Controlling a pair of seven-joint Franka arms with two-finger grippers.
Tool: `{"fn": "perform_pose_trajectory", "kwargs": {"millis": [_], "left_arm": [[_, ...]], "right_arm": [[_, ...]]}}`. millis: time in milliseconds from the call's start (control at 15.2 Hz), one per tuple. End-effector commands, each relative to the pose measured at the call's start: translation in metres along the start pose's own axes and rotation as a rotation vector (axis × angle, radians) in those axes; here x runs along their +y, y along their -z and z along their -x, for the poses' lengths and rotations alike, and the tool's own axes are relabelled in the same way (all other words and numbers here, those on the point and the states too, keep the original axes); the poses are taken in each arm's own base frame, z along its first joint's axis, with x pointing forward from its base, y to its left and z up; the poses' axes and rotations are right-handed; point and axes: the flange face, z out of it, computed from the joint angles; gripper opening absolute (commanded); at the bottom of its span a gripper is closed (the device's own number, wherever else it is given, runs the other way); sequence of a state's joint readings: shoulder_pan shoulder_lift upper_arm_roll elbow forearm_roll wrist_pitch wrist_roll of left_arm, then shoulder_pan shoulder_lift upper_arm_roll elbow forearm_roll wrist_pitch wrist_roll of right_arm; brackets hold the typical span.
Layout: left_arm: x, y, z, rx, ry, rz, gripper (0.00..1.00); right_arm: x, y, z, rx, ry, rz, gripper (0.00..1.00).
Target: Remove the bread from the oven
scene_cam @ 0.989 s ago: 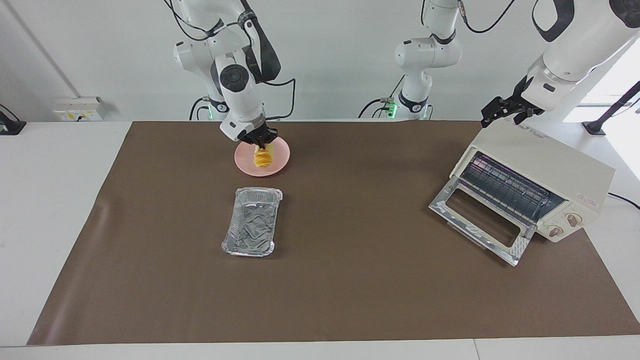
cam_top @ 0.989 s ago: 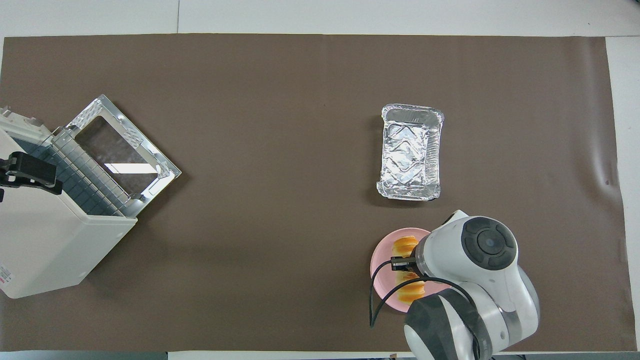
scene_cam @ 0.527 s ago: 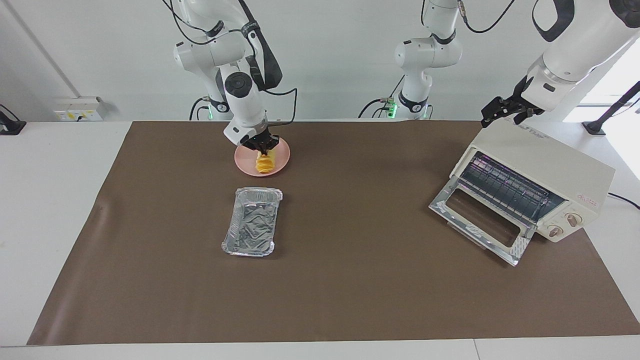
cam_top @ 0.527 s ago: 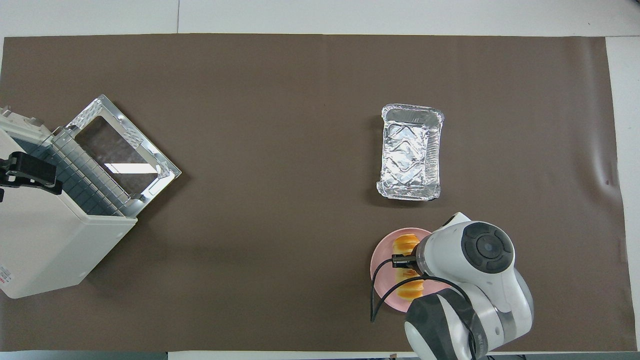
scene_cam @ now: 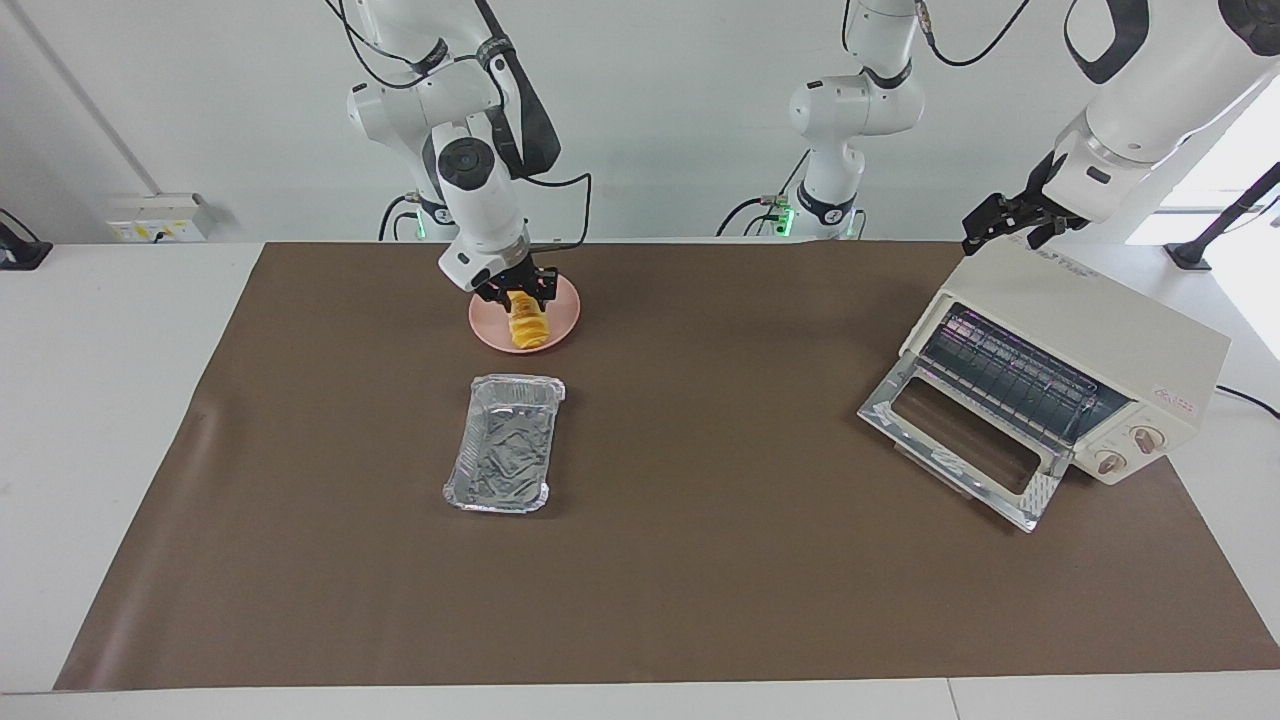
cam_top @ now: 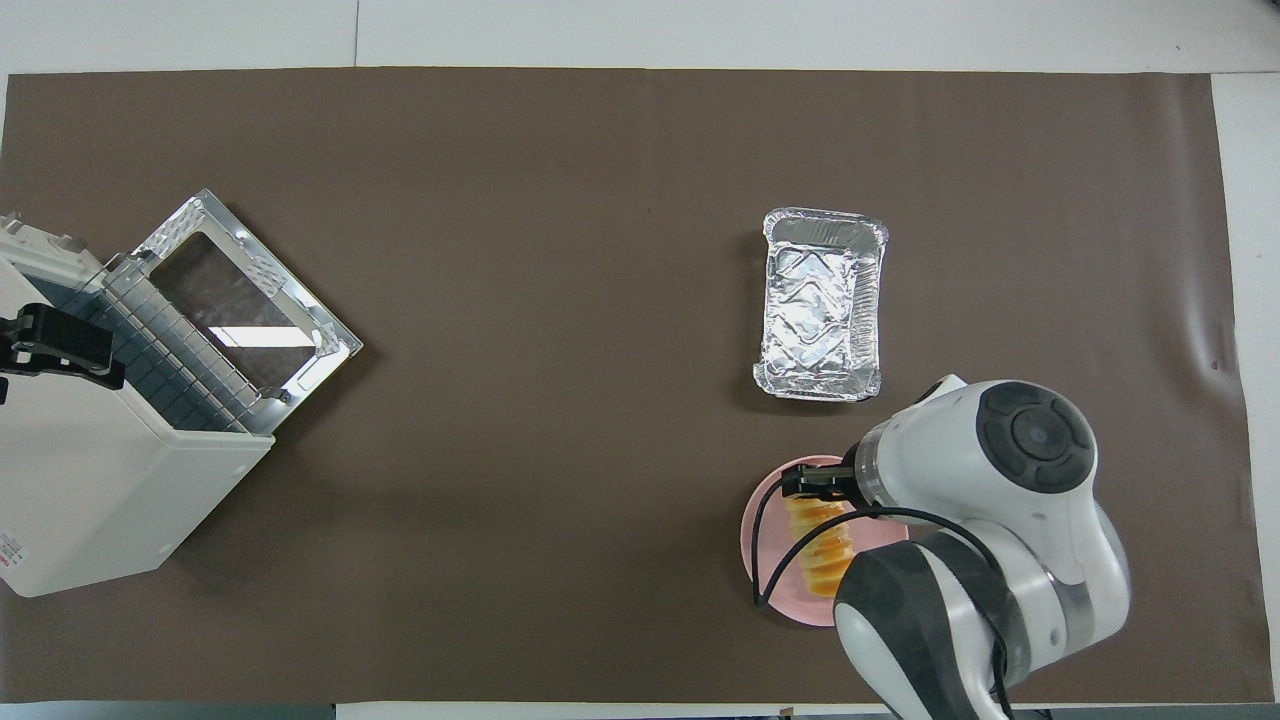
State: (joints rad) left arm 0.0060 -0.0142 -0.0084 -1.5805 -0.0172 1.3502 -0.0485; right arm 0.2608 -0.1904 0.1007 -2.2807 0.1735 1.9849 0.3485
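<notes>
Bread (scene_cam: 527,329) lies on a pink plate (scene_cam: 561,322) near the desk edge by the robots, directly under the right hand (scene_cam: 516,291), whose fingers stand spread just above its upper end, pinching nothing. Its long axis runs from the robots outward. It is a ridged, golden, soft-looking loaf; the plate is smooth and round. A crinkled foil tray (scene_cam: 503,442) sits farther out. The left hand (scene_cam: 1007,222), spread, waits over the boxy cream oven (scene_cam: 1075,345), door down, rack bare.

Right gripper (scene_cam: 516,291): low, pointing down, fingers spread apart.
Left gripper (scene_cam: 1003,222): raised at its own end, waiting, fingers apart.
</notes>
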Motion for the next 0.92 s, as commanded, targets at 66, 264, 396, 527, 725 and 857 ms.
{"fn": "perform_pose_trajectory", "kwargs": {"millis": [66,264,396,527,725,857], "left_arm": [[0.0,0.0,0.005,0.012,0.01,-0.001,1.0],[0.0,0.0,0.005,0.012,0.01,-0.001,1.0],[0.0,0.0,0.005,0.012,0.01,-0.001,1.0],[0.0,0.0,0.005,0.012,0.01,-0.001,1.0],[0.0,-0.001,0.005,0.011,0.01,-0.001,1.0],[0.0,0.0,0.005,0.012,0.01,-0.001,1.0]], "right_arm": [[0.02,0.083,-0.037,0.105,-0.008,0.021,1.0],[0.039,0.138,-0.061,0.135,0.067,0.025,1.0],[0.052,0.162,-0.079,0.14,0.11,0.036,1.0],[0.065,0.174,-0.09,0.174,0.175,0.122,1.0],[0.082,0.173,-0.094,0.159,0.17,0.141,1.0],[0.086,0.173,-0.094,0.149,0.163,0.14,1.0]]}}
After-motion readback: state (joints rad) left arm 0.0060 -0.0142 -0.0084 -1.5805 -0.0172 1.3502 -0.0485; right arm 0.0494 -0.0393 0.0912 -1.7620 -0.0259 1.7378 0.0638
